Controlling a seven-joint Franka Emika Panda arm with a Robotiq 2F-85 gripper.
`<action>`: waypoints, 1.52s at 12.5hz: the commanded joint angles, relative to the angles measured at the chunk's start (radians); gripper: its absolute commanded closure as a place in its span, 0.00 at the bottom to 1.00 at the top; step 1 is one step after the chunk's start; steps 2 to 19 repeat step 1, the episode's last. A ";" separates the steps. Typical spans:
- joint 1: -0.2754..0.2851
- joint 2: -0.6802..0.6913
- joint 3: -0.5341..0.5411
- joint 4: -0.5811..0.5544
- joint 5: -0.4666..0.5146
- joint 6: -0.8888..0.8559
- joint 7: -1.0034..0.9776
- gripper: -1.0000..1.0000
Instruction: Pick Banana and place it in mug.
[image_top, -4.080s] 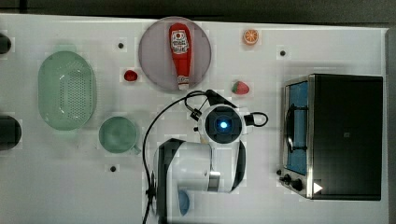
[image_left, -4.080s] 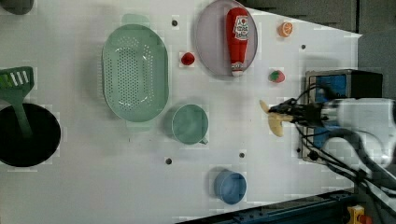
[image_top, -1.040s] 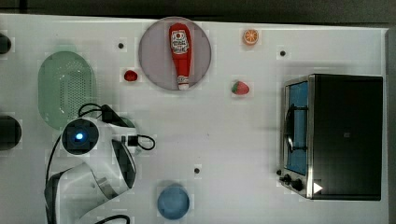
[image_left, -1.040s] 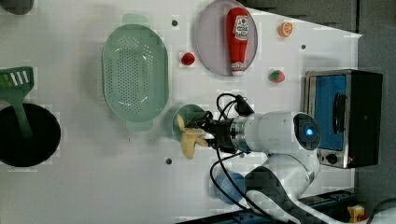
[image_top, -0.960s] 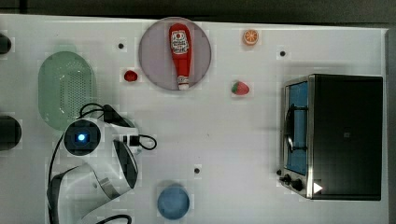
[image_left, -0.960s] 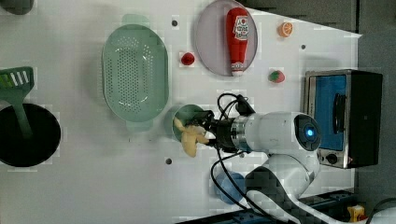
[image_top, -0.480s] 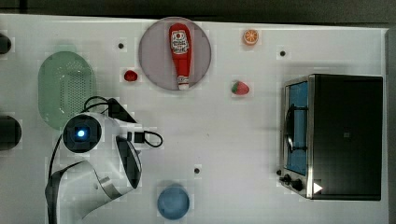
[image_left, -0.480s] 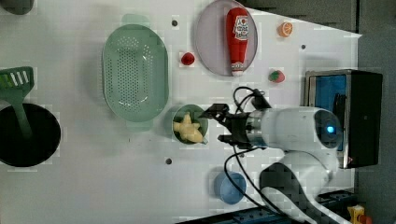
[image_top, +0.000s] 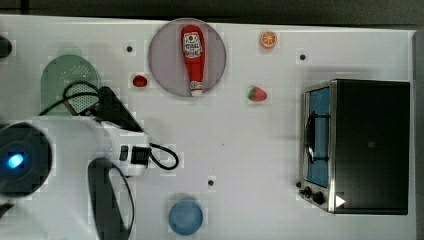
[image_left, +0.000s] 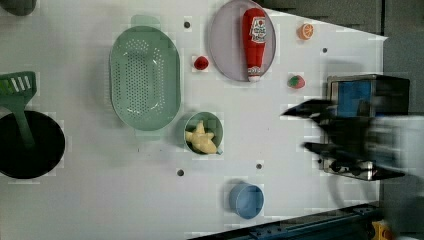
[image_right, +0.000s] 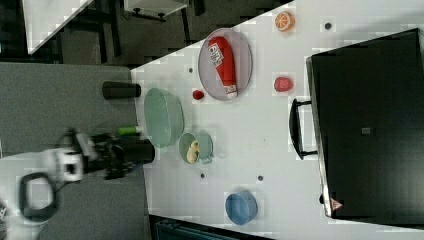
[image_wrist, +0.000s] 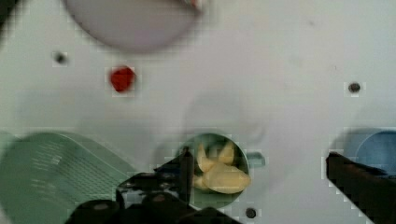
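Note:
The pale-yellow banana (image_left: 201, 138) lies inside the round green mug (image_left: 217, 124), near the middle of the table in the left view. It shows again in the right view as banana (image_right: 192, 150) in mug (image_right: 204, 141). My gripper (image_left: 303, 128) is open and blurred, well off to the left view's right of the mug and touching nothing. In the wrist view the banana (image_wrist: 223, 176) rests in the mug (image_wrist: 236, 144), with the gripper (image_wrist: 261, 170) open and one dark fingertip (image_wrist: 186, 163) showing beside it. In the top view my arm (image_top: 60, 165) covers the mug's spot.
The oval green colander (image_left: 145, 77) stands close beside the mug. A ketchup bottle (image_left: 254, 42) lies on a grey plate (image_left: 225, 45). A strawberry (image_left: 296, 81), an orange slice (image_left: 305, 31), a blue cup (image_left: 246, 200) and a toaster oven (image_top: 360, 145) share the table.
The banana, held over the mug a second ago, now lies in it. The gripper let go and has pulled far away toward the left view's right.

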 joint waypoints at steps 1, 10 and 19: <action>-0.037 -0.024 -0.117 0.118 -0.017 -0.168 -0.094 0.00; -0.037 -0.024 -0.117 0.118 -0.017 -0.168 -0.094 0.00; -0.037 -0.024 -0.117 0.118 -0.017 -0.168 -0.094 0.00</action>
